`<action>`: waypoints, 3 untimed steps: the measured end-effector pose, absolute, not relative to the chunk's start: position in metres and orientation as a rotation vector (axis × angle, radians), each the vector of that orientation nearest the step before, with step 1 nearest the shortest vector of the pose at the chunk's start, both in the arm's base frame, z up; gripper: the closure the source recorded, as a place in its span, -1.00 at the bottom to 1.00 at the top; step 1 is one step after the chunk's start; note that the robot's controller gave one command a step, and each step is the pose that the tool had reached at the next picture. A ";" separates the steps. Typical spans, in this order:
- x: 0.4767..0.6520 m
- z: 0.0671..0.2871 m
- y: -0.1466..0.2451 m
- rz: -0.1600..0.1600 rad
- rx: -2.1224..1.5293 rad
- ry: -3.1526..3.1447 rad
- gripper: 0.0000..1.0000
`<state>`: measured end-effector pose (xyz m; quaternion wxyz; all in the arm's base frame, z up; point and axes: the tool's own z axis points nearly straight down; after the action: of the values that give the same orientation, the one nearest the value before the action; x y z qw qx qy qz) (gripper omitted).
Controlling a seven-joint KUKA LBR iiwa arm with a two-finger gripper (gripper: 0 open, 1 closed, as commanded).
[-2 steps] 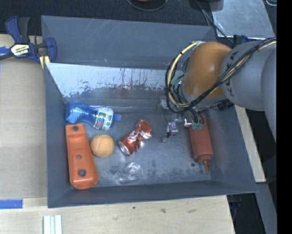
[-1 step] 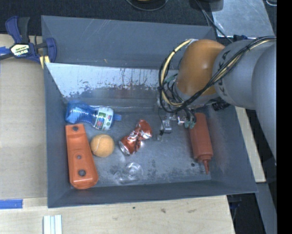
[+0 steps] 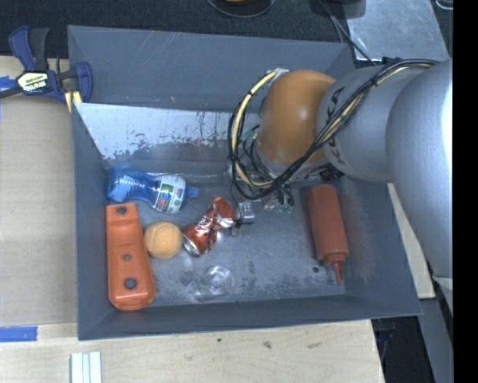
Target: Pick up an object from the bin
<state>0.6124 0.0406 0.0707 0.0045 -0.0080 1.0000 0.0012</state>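
Note:
My gripper (image 3: 246, 212) sits low in the middle of the bin, mostly hidden under the arm's orange cover. Its tip is right beside the upper right end of a crushed red and silver can (image 3: 207, 227), which lies tilted on the bin floor. Whether it touches the can is not clear. An orange ball (image 3: 163, 240) rests just left of the can. A dark red cylinder-shaped bottle (image 3: 328, 228) lies lengthwise to the right of the gripper. A crumpled clear plastic piece (image 3: 210, 282) lies below the can.
A blue plastic bottle with a green and white label (image 3: 153, 190) lies at the left, near the back wall. An orange block with three holes (image 3: 128, 256) lies along the left wall. The arm and its cables cover the bin's upper right.

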 end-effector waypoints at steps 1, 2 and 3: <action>0.611 0.071 0.048 0.000 0.035 3.135 -1.00; 0.577 0.070 0.101 0.006 -0.217 3.123 -1.00; 0.539 0.078 0.102 -0.001 -0.087 3.131 1.00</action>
<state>0.5387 0.1017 0.0783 0.0049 -0.0278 0.9996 -0.0002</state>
